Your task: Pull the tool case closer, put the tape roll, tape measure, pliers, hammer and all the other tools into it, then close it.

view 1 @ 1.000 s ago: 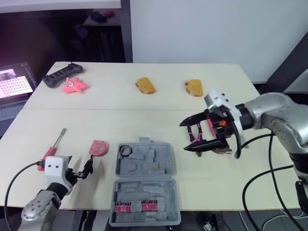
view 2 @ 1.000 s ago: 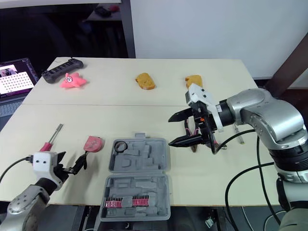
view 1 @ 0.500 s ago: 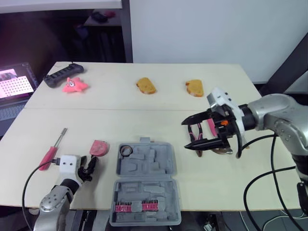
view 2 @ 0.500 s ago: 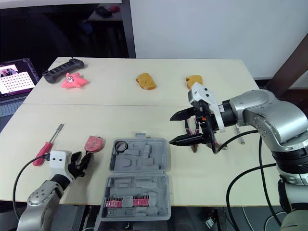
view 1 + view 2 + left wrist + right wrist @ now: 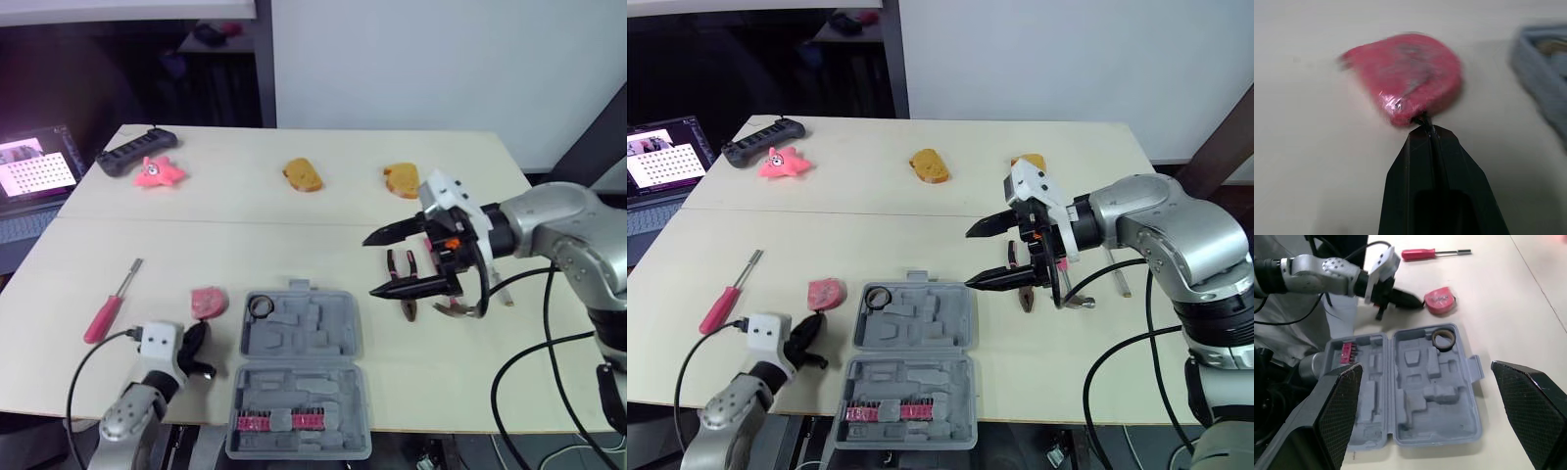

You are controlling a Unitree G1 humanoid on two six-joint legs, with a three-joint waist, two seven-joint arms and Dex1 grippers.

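Left gripper (image 5: 1422,123): fingers pinching together, tips touching tape measure (image 5: 207,301).
Right gripper (image 5: 370,266): hovering spread wide by pliers (image 5: 409,308).
Tape measure: lying at tool case's (image 5: 294,384) 10 o'clock.
Tool case: lying open, holding tape roll (image 5: 259,306).

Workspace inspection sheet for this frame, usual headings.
Surface: pale table, seam across the middle, no spills seen.
Job's things: tool case open at the near edge, tape roll already inside. The tape measure, screwdriver, pliers and hammer lie outside it.
Clutter: pink toy, black controller, two brown bread-like pieces.
Grippers: left gripper shut, tip at the tape measure's edge. Right gripper open, empty, over the pliers.
Cables: black cables loop beside the right arm and off the left wrist.
Surroundings: laptop left of the table.
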